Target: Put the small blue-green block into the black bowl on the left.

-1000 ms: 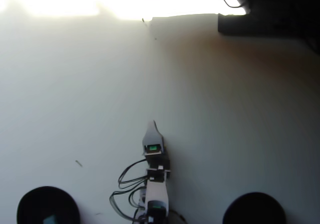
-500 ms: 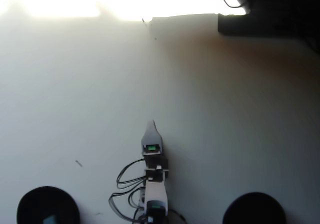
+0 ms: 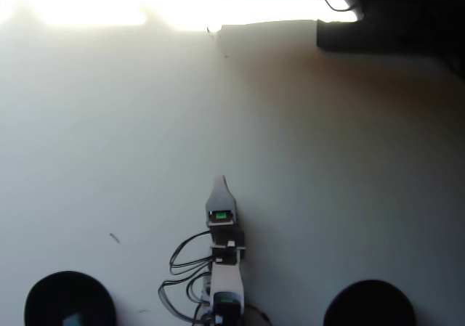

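Observation:
In the overhead view the black bowl (image 3: 69, 297) sits at the bottom left corner, partly cut by the frame edge. A small blue-green block (image 3: 71, 319) shows inside it, near the lower edge. My gripper (image 3: 221, 182) is at the bottom centre and points up the picture, well to the right of that bowl. It tapers to a single pale tip, so its jaws cannot be told apart. Nothing shows at the tip.
A second round black bowl (image 3: 370, 304) sits at the bottom right. Black cables (image 3: 182, 264) loop left of the arm. Dark equipment (image 3: 385, 21) lines the top right edge. The white table (image 3: 131, 137) is washed out by glare at the top left.
The arm has shifted a few pixels to the left and settled. The bowls and the block have not moved.

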